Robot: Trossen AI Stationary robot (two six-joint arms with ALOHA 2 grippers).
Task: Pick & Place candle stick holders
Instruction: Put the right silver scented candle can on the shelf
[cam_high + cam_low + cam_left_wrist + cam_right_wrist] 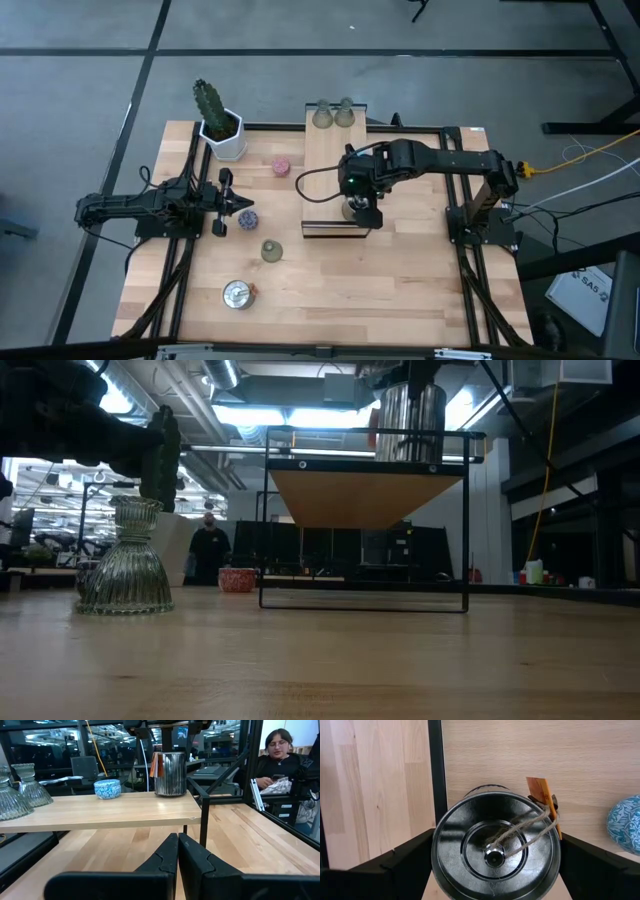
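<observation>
Silver candle holder (496, 849) standing on the raised wooden board (330, 160), tagged with twine, blue holder (107, 788) just beside it. Straddled by the right gripper (360, 207), fingers wide, not clamped. Looks like the placing step, so next: lifting straight up without clipping it. Left gripper (177, 855) shut, empty, parked over the table (400, 290). Person seated (280, 757) beyond.

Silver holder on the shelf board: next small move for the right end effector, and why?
Probably lift straight up. The right end effector straddles the silver holder, fingers wide on both sides, and the holder stands on the raised wooden board, so it looks placed already.
</observation>
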